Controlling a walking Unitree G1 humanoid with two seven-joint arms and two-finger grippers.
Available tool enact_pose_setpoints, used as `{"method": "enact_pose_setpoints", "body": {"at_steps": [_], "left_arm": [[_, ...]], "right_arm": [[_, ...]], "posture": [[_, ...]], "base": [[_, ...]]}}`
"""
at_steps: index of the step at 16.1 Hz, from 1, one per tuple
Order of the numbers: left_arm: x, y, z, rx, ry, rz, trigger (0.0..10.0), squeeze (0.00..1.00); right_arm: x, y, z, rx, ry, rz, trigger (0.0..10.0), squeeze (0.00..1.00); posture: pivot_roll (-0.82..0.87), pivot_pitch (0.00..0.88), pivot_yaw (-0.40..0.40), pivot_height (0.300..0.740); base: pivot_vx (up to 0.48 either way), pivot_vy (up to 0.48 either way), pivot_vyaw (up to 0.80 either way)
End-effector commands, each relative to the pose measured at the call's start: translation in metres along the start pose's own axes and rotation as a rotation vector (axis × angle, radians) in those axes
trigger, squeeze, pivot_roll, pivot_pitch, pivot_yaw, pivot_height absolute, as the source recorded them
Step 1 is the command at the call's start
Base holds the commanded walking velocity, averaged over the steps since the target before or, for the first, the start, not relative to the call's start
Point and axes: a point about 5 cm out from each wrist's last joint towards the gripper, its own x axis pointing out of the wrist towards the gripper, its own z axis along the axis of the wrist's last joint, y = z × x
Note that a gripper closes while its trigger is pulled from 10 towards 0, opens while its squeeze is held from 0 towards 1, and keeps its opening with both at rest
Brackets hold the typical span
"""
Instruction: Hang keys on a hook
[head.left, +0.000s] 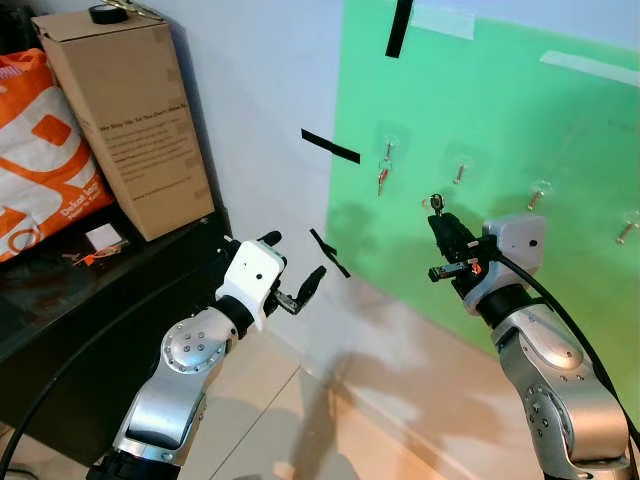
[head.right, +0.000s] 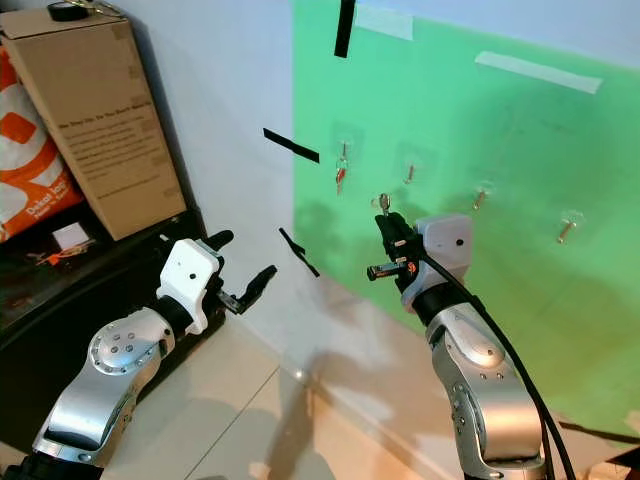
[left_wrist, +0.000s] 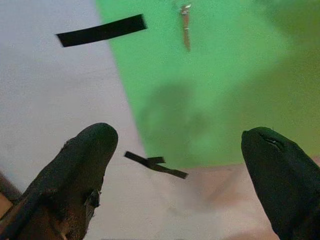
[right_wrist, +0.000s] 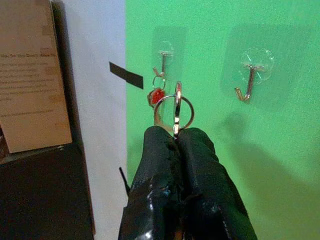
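So the right pincer (head.left: 437, 222) is clenched on the keys (right_wrist: 174, 111), with the ring poking up out of the fingertips, held up near the green sheet (head.left: 520, 110) on the wall, just short of the hooks. The left pincer (head.left: 296, 268) is released, fingers spread wide, hovering lower and to the left with nothing in it.

Handling-wise: I'd guess the keys are light and hard metal, and a bit slippery, so that thin ring could twist or slide between the pads if it bumps a hook. The grip sits low on the ring, which looks right to me, since it leaves the top loop free to go over a hook tip.

Count: four clear stick-on hooks in a row on the green. The leftmost hook (right_wrist: 162, 64) already carries another key set with a red tag (right_wrist: 157, 96). The next hook (right_wrist: 247, 80) to the right is bare and nearest to the held ring, so that's my pick. The two further right look bare too.

Off to the left there's a cardboard box (head.left: 125, 120) and an orange bag (head.left: 45, 150) on a dark desk (head.left: 90, 290).
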Motion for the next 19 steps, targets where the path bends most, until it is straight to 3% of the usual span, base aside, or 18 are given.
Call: {"method": "enact_pose_setpoints", "body": {"at_steps": [1, 2, 8, 13, 19], "left_arm": [[0.0, -0.005, 0.007, 0.002, -0.031, -0.053, 10.0, 0.0], [0.0, -0.008, 0.009, -0.008, -0.042, -0.093, 10.0, 0.0], [-0.002, -0.016, 0.012, -0.043, -0.055, -0.21, 10.0, 0.0], [-0.002, -0.016, 0.012, -0.05, -0.055, -0.225, 10.0, 0.0], [-0.006, -0.017, 0.014, -0.05, -0.058, -0.236, 10.0, 0.0]], "right_arm": [[0.003, 0.0, 0.01, -0.017, -0.037, 0.003, 10.0, 0.0], [0.005, -0.003, 0.008, -0.062, -0.008, -0.031, 10.0, 0.0], [0.018, -0.003, 0.019, -0.02, -0.047, -0.014, 10.0, 0.0], [0.032, -0.008, 0.028, -0.054, -0.076, 0.004, 10.0, 0.0], [0.037, -0.024, 0.03, -0.069, -0.085, -0.07, 10.0, 0.0]], "posture": [[-0.04, 0.0, -0.001, 0.74], [-0.04, 0.0, 0.0, 0.74], [-0.04, 0.0, 0.003, 0.74], [-0.03, 0.0, -0.002, 0.74], [-0.03, 0.0, 0.001, 0.74]], "base": [[0.0, 0.0, 0.0], [0.0, 0.0, 0.0], [0.0, 0.0, 0.0], [0.0, 0.0, 0.0], [0.0, 0.0, 0.0]]}}
